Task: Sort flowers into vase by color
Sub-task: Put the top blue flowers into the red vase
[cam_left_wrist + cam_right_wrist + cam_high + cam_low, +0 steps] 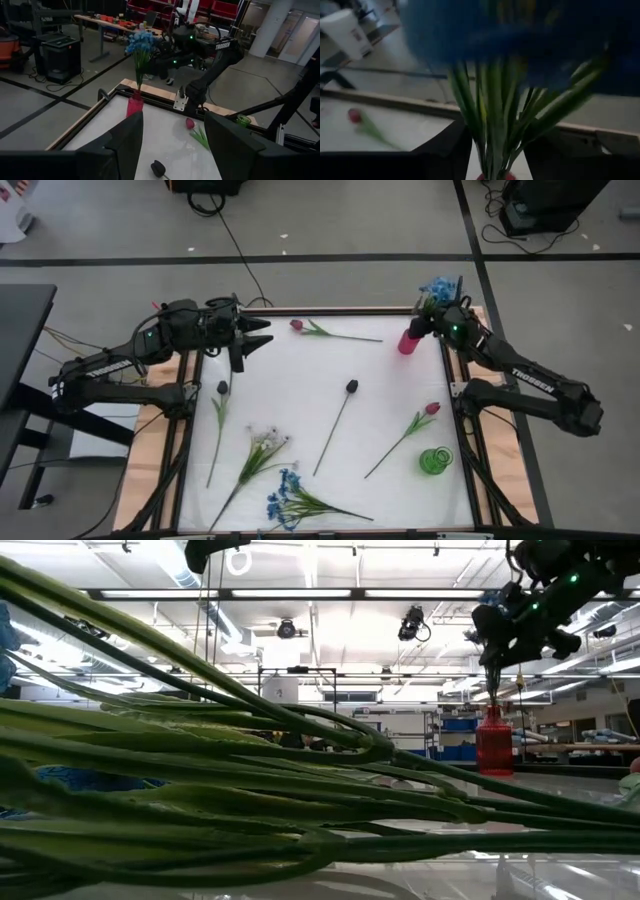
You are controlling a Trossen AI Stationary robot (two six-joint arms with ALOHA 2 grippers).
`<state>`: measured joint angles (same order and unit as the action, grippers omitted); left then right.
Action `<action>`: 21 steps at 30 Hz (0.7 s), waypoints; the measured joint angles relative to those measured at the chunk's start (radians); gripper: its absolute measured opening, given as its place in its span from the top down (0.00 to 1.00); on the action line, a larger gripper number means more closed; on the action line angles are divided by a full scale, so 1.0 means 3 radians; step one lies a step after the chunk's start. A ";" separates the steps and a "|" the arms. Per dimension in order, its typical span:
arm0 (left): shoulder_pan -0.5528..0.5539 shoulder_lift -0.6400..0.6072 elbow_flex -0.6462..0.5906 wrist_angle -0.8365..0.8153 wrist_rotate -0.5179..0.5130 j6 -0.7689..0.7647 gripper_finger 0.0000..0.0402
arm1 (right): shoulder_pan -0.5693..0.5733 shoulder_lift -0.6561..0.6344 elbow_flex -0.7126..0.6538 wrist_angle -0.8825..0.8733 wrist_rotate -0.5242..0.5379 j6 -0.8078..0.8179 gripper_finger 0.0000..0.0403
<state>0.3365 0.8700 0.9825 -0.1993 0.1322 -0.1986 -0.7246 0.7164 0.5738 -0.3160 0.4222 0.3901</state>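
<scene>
Blue blossom fills the upper part of the right wrist view, above the tips of the right claw; its two dark fingers stand apart on either side of a bundle of green stems, and whether they touch the stems cannot be told. In the high view the right claw sits at the far right corner of the white worktop, at the stems of the blue flower bunch that stands in the red-pink vase. The left wrist view shows this bunch upright in that vase. The left claw waits with fingers apart over the far left of the worktop, holding nothing. Loose flowers lie flat on the worktop: a red-pink bud near the far edge, a second red-pink bud beside the green vase, a dark bud at the centre, another dark bud near the left edge, a white cluster and a blue cluster at the near edge. In the low view, large green stems lying just before the lens block most of the worktop; only the red-pink vase is clear behind them.
</scene>
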 joint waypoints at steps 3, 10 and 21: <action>0.0000 0.0000 0.0000 0.0001 0.0000 0.0000 0.46 | -0.0076 0.0081 0.0234 -0.0437 -0.0116 -0.0010 0.58; 0.0000 0.0000 0.0000 0.0000 0.0000 0.0000 0.46 | -0.0242 0.0404 0.0988 -0.1593 -0.0224 0.0081 0.58; 0.0000 0.0000 0.0000 0.0000 0.0000 0.0000 0.46 | -0.0305 0.0999 0.1408 -0.1826 -0.0526 -0.0078 0.58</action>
<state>0.3365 0.8700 0.9825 -0.1992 0.1322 -0.1986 -0.8162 1.0161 0.9962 -0.8638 0.2644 0.3667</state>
